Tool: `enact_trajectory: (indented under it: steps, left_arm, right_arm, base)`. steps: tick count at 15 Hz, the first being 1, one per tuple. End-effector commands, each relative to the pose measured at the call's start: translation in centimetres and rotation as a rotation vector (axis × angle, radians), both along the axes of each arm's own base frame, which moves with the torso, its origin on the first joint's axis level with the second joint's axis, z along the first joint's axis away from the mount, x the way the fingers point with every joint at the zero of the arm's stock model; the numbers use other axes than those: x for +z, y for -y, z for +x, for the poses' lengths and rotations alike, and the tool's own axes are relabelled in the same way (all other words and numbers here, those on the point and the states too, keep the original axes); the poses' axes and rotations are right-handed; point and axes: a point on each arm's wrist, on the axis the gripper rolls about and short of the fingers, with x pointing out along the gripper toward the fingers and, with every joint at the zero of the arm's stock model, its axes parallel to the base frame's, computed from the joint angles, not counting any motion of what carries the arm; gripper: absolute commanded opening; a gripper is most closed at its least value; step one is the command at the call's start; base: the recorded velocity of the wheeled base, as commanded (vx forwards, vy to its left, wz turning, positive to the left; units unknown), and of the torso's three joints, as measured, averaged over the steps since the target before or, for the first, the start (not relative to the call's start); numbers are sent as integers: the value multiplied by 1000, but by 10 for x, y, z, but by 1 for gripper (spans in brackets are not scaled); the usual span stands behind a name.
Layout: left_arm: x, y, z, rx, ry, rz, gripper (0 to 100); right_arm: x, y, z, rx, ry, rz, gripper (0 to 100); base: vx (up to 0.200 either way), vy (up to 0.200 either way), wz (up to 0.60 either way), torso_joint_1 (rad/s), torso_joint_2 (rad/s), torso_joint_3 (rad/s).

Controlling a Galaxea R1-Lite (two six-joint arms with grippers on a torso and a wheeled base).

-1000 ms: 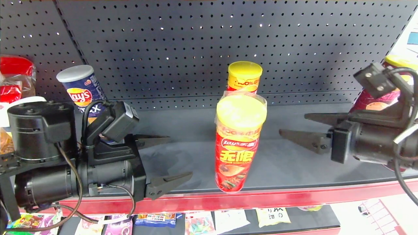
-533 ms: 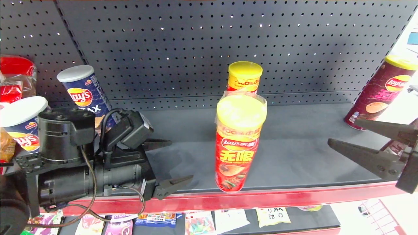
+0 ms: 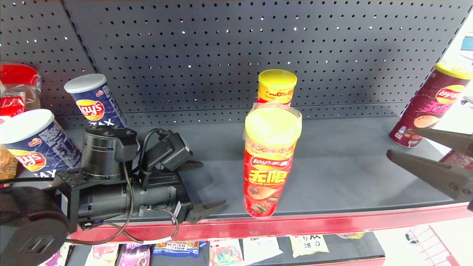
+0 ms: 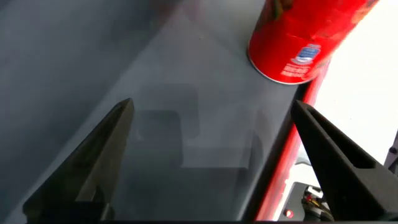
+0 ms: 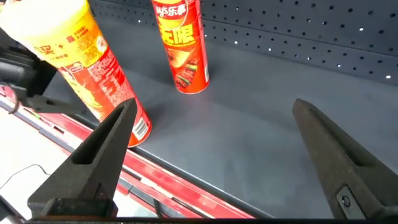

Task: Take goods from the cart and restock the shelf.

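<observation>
Your lidded red can (image 3: 271,162) stands at the front of the shelf (image 3: 332,173), a second can (image 3: 277,87) at its 12 o'clock. The left gripper (image 3: 212,184) at 9 and right gripper (image 3: 402,142) at 3 hold their jaws wide, empty.

logo and characters on red can (image 3: 271,162); logo on blue can (image 3: 94,103)

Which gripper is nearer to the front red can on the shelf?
Left. The left gripper sits open beside the front red can, on its left; the right gripper is open farther off, toward the right end of the shelf.
</observation>
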Motion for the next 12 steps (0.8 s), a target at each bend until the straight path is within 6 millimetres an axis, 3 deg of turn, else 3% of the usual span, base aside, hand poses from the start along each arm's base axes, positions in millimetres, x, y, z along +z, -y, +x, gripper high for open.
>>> enact_trajectory:
  steps: [1, 12]
  left_arm:
    - [-6, 5, 7, -5, -16, 10, 100]
    - [-7, 23, 18, -34, -12, 9, 100]
  right_arm:
    - [-1, 0, 1, -5, -2, -1, 100]
    - [-3, 1, 2, -14, -13, -4, 100]
  base:
    - [0, 0, 0, 0, 0, 0]
    - [0, 0, 0, 0, 0, 0]
